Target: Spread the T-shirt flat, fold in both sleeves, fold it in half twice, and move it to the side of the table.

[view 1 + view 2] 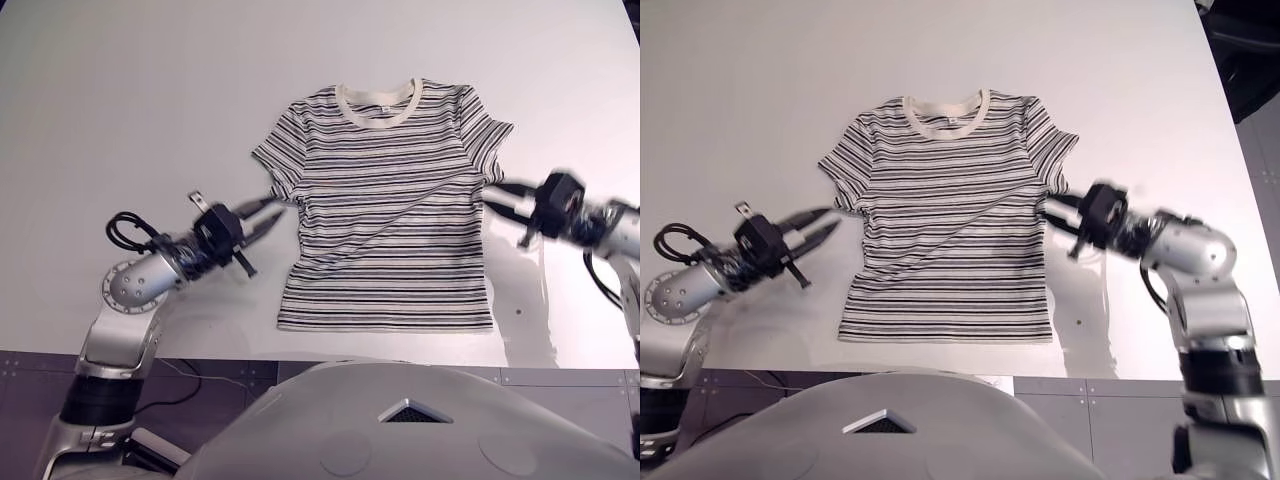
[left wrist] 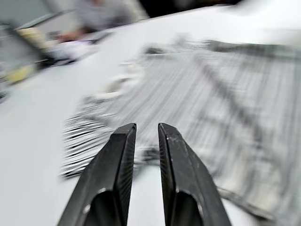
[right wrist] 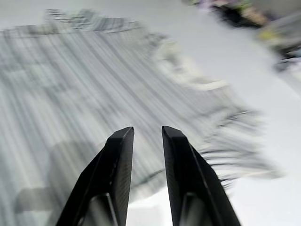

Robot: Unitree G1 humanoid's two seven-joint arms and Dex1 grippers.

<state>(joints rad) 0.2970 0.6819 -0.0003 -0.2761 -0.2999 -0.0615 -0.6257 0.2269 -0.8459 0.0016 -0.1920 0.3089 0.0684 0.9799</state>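
Striped T-shirt (image 1: 385, 200) lies flat mid-surface (image 1: 120, 100), collar toward the far edge. Left end effector (image 2: 146, 126) and right end effector (image 3: 147, 129), both slightly parted and empty, flank its sleeves. Soft, light cloth, probably best pinched at the sleeve hems.

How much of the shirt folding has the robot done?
Done: the T-shirt lies spread flat on the table. In hand: the left gripper and right gripper sit by its sleeves, slightly open, holding nothing. Left: folding both sleeves in, two half folds, moving it aside.
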